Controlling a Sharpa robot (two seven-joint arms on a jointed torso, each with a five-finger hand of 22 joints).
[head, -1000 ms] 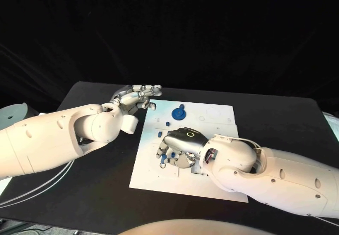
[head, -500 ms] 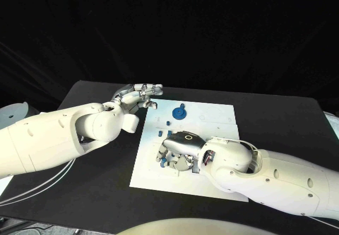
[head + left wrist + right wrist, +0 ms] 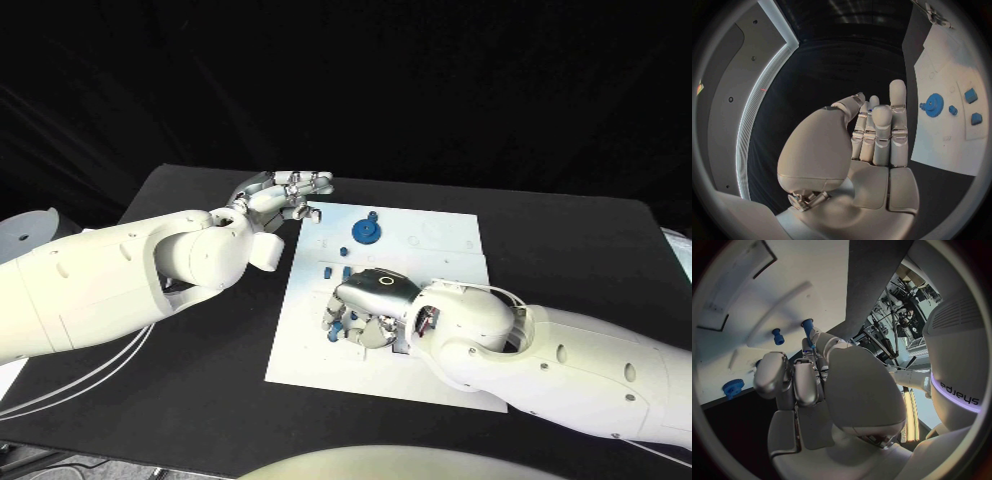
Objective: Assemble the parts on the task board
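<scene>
The white task board (image 3: 433, 245) lies in the middle of the black table. A blue gear (image 3: 366, 231) stands near its far edge, also in the left wrist view (image 3: 933, 105). My right hand (image 3: 372, 298) is low over the board's near left part, fingers pointing down among small blue parts (image 3: 335, 326). In the right wrist view its fingertips pinch a blue peg (image 3: 807, 328), with a second blue peg (image 3: 777, 336) standing close by. My left hand (image 3: 289, 190) hovers at the board's far left corner, its fingers (image 3: 879, 125) extended and part open, with nothing between them.
Two small blue blocks (image 3: 971, 95) lie on the board on the near side of the gear. Bare black table (image 3: 577, 240) surrounds the board. White cables (image 3: 72, 385) run along the table's left side under my left arm.
My right hand has slid a little toward the board's near edge and settled lower over the blue parts. The left hand has stayed put.
</scene>
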